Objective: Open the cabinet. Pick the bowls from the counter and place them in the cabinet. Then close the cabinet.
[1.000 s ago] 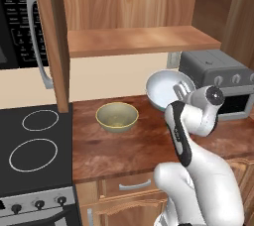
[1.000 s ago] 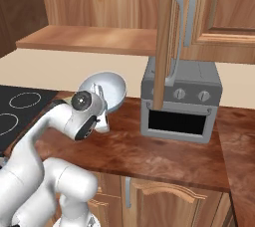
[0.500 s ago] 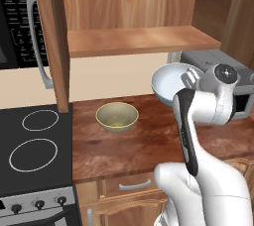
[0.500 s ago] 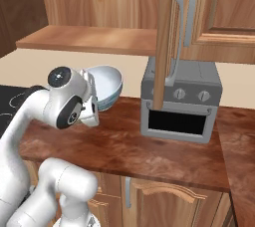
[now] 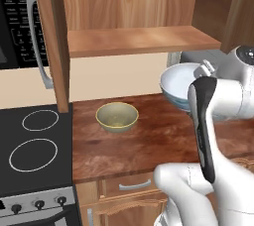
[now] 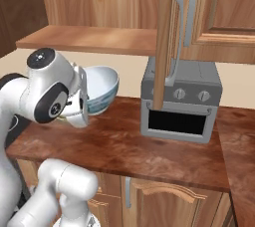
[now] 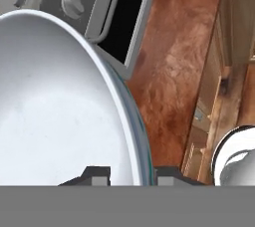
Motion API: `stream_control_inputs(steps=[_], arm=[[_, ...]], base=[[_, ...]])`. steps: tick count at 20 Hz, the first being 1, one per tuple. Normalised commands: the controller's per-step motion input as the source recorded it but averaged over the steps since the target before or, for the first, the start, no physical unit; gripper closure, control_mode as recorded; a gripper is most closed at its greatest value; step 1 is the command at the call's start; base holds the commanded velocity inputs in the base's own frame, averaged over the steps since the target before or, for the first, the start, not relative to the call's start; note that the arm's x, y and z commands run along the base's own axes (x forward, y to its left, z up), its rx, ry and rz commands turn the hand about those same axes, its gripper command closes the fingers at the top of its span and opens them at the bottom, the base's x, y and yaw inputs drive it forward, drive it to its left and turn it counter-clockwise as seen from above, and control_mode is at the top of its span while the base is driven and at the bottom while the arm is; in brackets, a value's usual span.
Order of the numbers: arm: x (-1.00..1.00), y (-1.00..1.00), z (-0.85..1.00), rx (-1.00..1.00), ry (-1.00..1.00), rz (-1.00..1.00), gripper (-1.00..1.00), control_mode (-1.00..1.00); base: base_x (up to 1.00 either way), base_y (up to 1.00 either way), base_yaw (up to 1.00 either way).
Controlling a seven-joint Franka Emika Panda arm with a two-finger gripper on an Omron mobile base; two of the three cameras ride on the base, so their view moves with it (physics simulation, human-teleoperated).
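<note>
The cabinet point(image 5: 139, 39) stands open, its shelf bare, with one door point(image 5: 54, 36) swung out at the left and the other door point(image 6: 167, 37) edge-on in the right base view. My gripper point(image 6: 84, 99) is shut on the rim of the white bowl point(image 6: 102, 89), which hangs in the air above the counter point(image 6: 124, 141), below shelf height. In the hand view the bowl's pale inside point(image 7: 60, 106) looms large, its rim running between my gripper point(image 7: 132, 173) fingers. The olive-yellow bowl point(image 5: 117, 116) sits upright on the counter point(image 5: 129, 145), left of the held bowl point(image 5: 178, 88).
A grey toaster oven point(image 6: 180, 101) stands on the counter just right of the held bowl. The black stovetop point(image 5: 34, 150) lies at the left with a microwave point(image 5: 20, 27) above it. Drawers and low doors run under the counter's front edge.
The wrist has swung upward and turned. The white bowl has risen slightly and turned from facing sideways toward more upright. The olive-yellow bowl has not moved.
</note>
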Motion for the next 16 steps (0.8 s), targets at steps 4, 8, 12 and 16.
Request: stream_control_inputs(steps=[4,8,12,16], arm=[[-0.46,-0.07,0.09,0.01,-0.24,-0.03,1.00,-1.00],[-0.24,0.00,0.37,0.00,-0.34,0.00,1.00,-1.00],[-0.05,0.00,0.47,0.00,-0.23,0.00,1.00,-1.00],[0.00,0.00,0.68,0.00,-0.06,0.00,1.00,-1.00]], base=[[0.00,0.00,0.00],[0.00,0.00,0.00],[0.00,0.00,0.00],[0.00,0.00,0.00]])
